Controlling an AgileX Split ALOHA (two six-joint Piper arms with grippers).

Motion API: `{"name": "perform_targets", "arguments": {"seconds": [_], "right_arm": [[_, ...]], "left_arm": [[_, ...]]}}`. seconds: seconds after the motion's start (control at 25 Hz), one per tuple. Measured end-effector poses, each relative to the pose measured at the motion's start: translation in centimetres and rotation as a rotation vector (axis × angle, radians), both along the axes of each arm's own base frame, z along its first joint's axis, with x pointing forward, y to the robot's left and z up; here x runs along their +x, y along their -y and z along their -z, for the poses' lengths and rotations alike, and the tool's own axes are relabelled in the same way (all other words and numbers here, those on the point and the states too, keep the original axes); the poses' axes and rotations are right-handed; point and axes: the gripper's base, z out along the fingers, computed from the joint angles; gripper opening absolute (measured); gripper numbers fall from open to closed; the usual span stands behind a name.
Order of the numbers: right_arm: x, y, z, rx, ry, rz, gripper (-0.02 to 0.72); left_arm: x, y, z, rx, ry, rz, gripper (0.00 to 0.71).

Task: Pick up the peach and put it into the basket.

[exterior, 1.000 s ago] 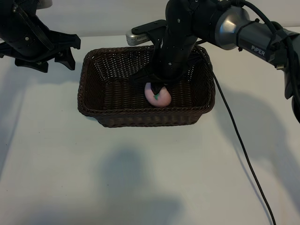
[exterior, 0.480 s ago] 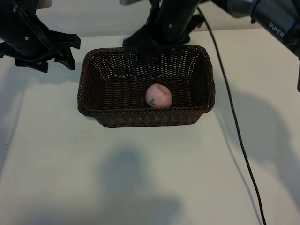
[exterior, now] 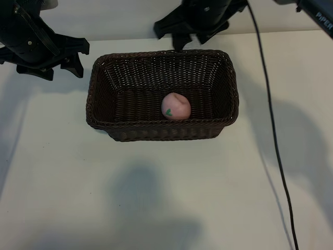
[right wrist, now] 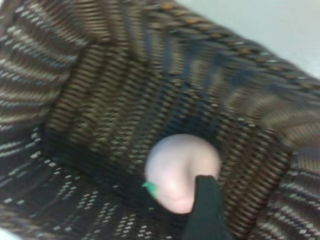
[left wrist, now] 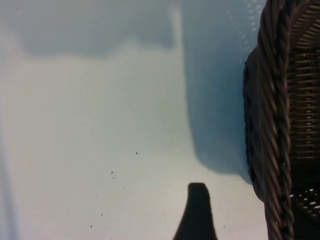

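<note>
One peach [exterior: 176,106] rests in the basket [exterior: 99,83]; my right pincer [exterior: 193,23] hangs above, spread and empty, delivery made.

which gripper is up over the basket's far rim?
The right gripper, above the basket's far rim; the left gripper is parked beside its left end.

peach [exterior: 176,106] in basket [exterior: 100,99], near its front wall
</note>
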Motion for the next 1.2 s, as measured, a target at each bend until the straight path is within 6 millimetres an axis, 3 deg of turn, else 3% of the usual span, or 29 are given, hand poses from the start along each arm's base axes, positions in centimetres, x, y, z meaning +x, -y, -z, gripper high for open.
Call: {"name": "perform_targets", "arguments": {"seconds": [0.48,1.2], "right_arm": [[1.0,5.5,2.2,-0.064,-0.081,0.081,0.526],[1.0,5.7,2.2,-0.067,-0.079,0.075,0.526]], "left_arm": [[0.0,0.0,0.0,0.0,0.001,0.0,0.597],[0.0,0.0,0.0,-0.001,0.001,0.0,0.597]]}}
